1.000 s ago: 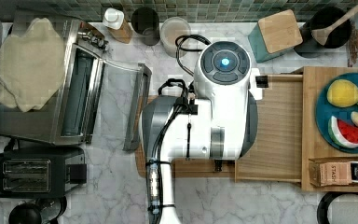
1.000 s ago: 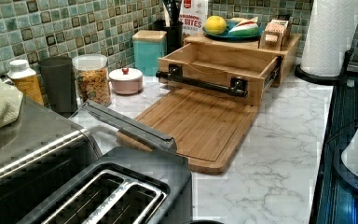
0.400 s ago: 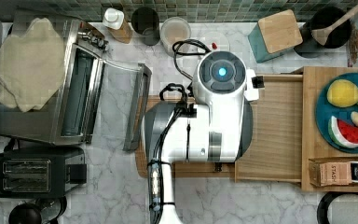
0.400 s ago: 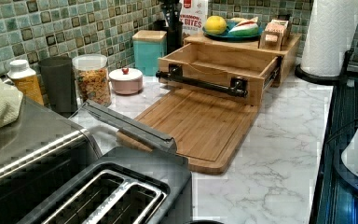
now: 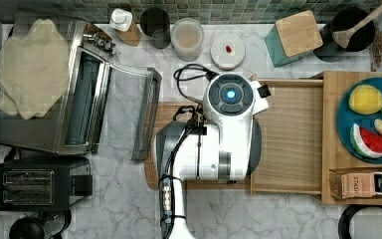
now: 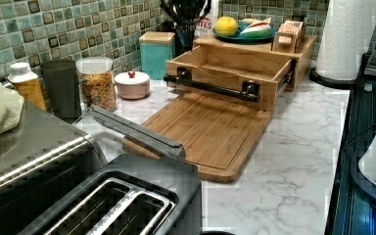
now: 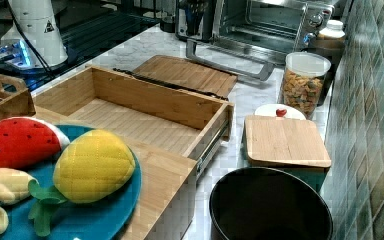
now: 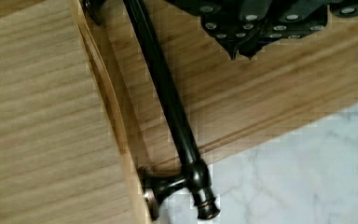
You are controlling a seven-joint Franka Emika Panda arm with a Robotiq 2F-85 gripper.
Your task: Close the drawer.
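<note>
The drawer [image 6: 235, 68] is sticking out of the cabinet [image 6: 303, 49]. In the left view, the cutting board [image 6: 205, 132] is lying in front of the drawer, on the counter [image 6: 284, 166]. The plate [image 6: 245, 35] is sitting on top of the cabinet. In the top view, the arm [image 5: 219, 134] is hanging over the cutting board, at the drawer's left edge.

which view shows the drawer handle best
The left view: the dark handle runs fully unobstructed across the open drawer front. The wrist view shows part of it close up; the right view just a sliver.
</note>
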